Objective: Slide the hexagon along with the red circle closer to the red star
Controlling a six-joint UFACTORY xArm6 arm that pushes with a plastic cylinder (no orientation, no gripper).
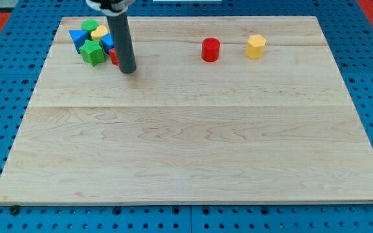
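A yellow hexagon (256, 46) sits near the view's top right. A red circle (210, 50) stands just left of it, a small gap between them. A red block (113, 56), mostly hidden behind my rod, lies at the view's top left; its shape cannot be made out. My tip (128, 70) rests on the board right beside that red block, far left of the red circle and the hexagon.
A cluster at the view's top left holds a green star (92, 53), a green circle (90, 26), a yellow block (99, 32), a blue block (78, 39) and another blue block (107, 43). The wooden board (193, 149) sits on a blue pegboard.
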